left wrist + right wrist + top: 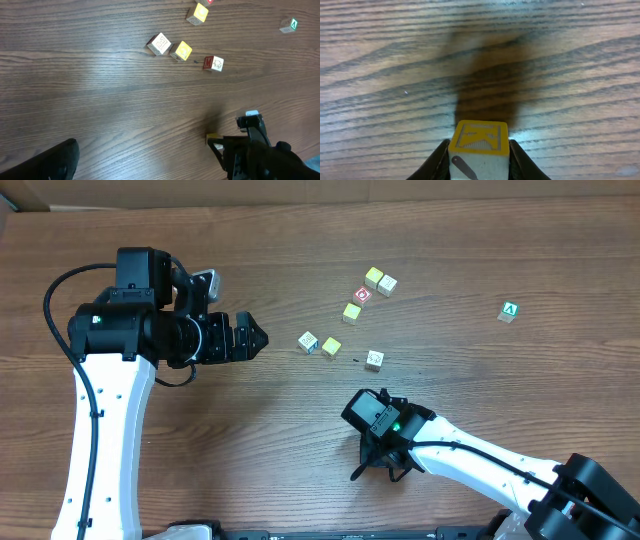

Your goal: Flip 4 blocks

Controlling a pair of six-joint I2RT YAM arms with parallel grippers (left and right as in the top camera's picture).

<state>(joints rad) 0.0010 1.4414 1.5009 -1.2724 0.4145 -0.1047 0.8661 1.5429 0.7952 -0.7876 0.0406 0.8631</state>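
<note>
Overhead: left gripper [252, 338] has its fingers spread and empty, left of the loose blocks [331, 346]. Right gripper [381, 467] is nearer the front of the table [250, 450]; its grip is hidden.

Left wrist: right gripper carries a yellow-edged block [216, 143].

Right wrist: fingers [439, 162] pinch that block by opposite sides. It is a cube with no long axis. The yellow-framed K face is uppermost in the picture, a cream face toward the camera.

Table [300, 240] wood-grain, faint sheen; block [479, 150] painted wood, matt; fingers [436, 164] dark, matt.
</note>
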